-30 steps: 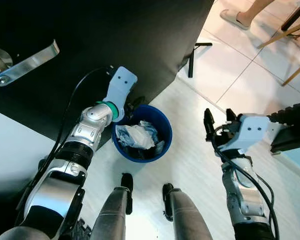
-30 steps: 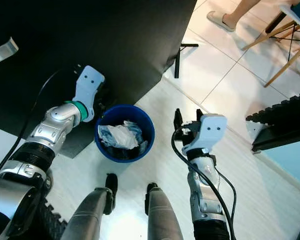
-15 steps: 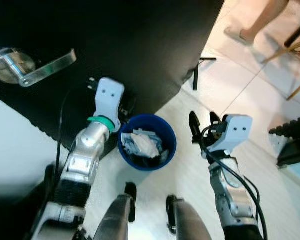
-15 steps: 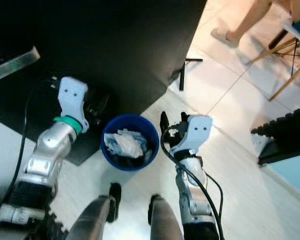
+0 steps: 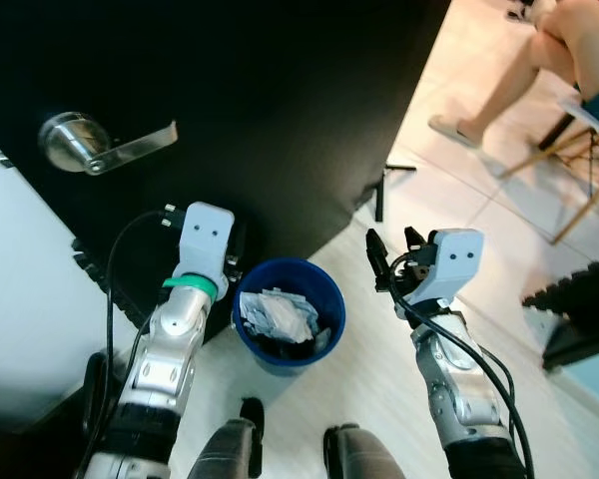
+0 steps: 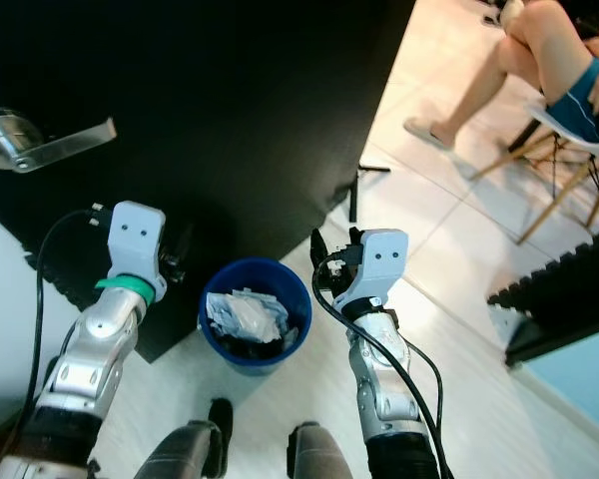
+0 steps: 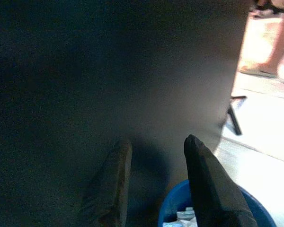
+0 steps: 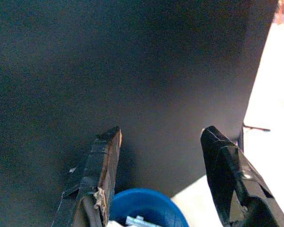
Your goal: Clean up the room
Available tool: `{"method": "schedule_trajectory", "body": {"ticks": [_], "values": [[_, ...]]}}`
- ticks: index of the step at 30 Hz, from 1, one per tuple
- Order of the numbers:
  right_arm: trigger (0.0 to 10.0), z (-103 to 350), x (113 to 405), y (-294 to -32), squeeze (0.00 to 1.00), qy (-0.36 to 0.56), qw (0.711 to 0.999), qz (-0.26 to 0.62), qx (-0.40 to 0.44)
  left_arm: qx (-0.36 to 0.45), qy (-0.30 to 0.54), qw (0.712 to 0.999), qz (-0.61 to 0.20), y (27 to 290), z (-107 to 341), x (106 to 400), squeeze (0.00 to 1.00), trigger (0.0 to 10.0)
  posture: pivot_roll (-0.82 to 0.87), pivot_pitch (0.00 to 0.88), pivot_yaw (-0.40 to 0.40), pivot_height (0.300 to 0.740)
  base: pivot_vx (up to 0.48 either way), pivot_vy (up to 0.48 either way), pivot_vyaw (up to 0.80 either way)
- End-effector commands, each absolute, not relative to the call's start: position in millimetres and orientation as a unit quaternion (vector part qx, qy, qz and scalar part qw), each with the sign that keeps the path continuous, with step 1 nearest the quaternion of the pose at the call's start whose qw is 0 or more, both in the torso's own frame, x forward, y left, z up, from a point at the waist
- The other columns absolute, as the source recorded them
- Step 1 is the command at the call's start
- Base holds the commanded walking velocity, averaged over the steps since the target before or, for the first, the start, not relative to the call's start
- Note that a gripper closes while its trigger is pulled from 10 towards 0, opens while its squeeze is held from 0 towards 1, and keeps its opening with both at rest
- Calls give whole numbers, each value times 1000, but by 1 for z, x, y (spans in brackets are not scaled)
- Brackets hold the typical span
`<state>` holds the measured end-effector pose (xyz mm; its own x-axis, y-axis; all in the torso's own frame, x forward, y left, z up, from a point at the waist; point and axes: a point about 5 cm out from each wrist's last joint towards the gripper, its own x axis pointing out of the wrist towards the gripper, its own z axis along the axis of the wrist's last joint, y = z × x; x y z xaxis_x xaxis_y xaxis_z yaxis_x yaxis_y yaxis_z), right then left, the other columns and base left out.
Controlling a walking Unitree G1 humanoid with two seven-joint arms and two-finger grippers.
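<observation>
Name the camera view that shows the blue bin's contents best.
The left eye view: the blue bin sits whole between both arms, its crumpled paper plain from above. The right eye view shows much the same. The two wrist views catch just a part of its rim, with scraps of paper inside.

A blue bin (image 5: 288, 315) (upright, beside the black door (image 5: 260, 110)) holds seemingly crumpled paper (image 5: 283, 313).

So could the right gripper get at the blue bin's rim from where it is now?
Probably yes: the right gripper is open, beside the blue bin, with only bare floor between them.
</observation>
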<state>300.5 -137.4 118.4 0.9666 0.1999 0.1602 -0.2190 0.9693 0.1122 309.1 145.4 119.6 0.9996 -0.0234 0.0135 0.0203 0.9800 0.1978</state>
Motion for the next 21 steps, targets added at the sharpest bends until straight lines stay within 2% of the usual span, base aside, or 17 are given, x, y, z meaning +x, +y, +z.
{"method": "schedule_trajectory", "body": {"ticks": [1,7,21], "values": [[10000,110,297,-137,0,-62,991,106,62,102,-4,995,-8,144,120,309,0,10000,-36,2,-15,740,0,0,0],[10000,111,299,-135,0,-62,990,112,62,100,-3,995,1,144,121,309,0,10000,-36,0,-18,740,0,0,0],[10000,108,302,-136,0,-62,990,117,59,97,-8,995,10,139,121,313,0,10000,-49,0,-15,740,-353,0,0]]}}
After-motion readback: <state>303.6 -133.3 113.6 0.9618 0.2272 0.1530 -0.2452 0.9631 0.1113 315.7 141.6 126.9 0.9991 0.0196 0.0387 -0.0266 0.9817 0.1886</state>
